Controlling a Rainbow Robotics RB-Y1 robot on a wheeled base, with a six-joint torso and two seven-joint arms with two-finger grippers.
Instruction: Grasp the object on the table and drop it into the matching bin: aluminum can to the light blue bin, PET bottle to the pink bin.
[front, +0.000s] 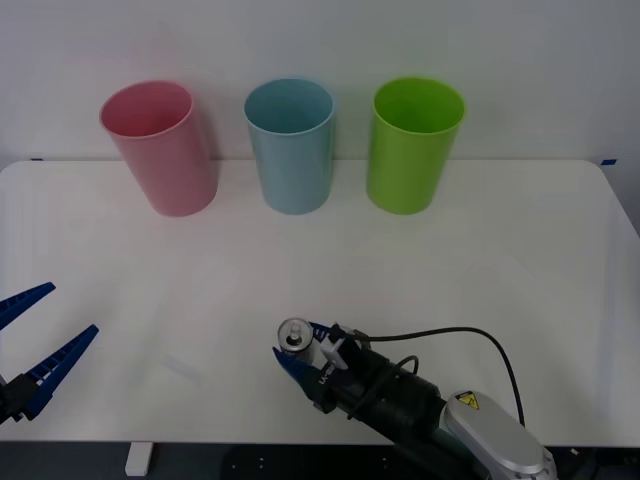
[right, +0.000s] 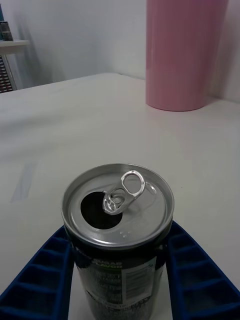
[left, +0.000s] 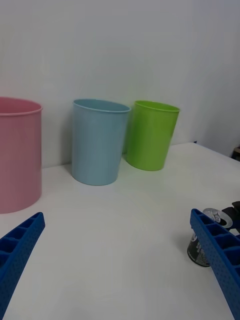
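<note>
On the left edge of the front view I have my left end effector (front: 45, 340) hanging over the near part of the white counter (front: 520, 260), its blue ribbed fingers (front: 62, 360) spread wide with nothing between them. Along the far side of the counter I read the bins in a row: the pink bin (front: 165, 150) first, the light blue bin (front: 290, 145) beside it in the middle, then a lime green bin (front: 412, 145), all three upright and apart from one another. Nearer me, about centre and close to the counter's front edge, the aluminum can (front: 294, 337) stands upright with its silver top (right: 117, 205) facing up, the tab lifted and the mouth open. My right end effector (front: 300, 350) reaches in from the lower right, and from its wrist camera I see one blue finger (right: 37, 280) on each side of the can's dark body, close against it. I cannot tell whether the pads are actually pressing the can or just flanking it. From the left wrist camera the can sits on the counter, well apart from the bins.
</note>
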